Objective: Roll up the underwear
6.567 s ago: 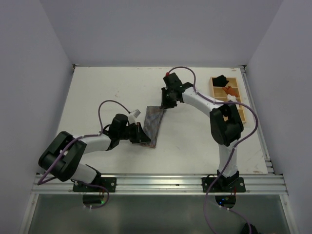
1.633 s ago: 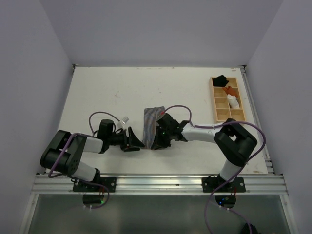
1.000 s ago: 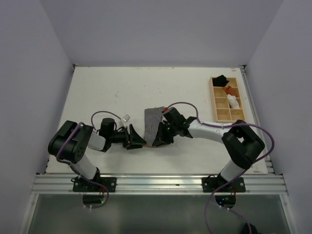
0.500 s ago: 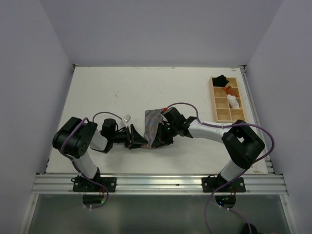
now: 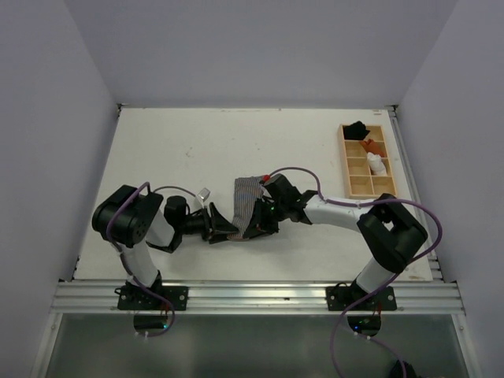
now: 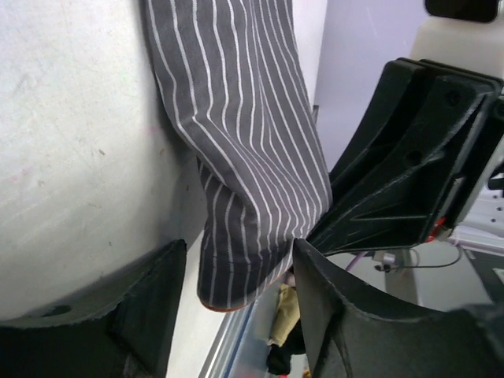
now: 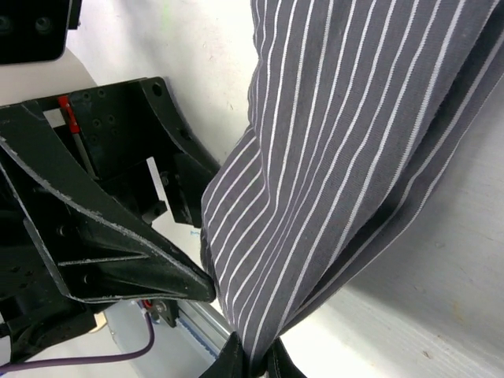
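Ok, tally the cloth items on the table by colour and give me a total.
striped underwear: 1
black bundle: 1
orange bundle: 1
white bundle: 1
Total: 4

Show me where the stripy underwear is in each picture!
Top external: the underwear sits near the middle of the picture, a little below centre.
Left wrist: it hangs from the top edge down to the bottom middle.
Right wrist: it fills the upper right and narrows towards the bottom middle.
Shared landmark: the white table under it.
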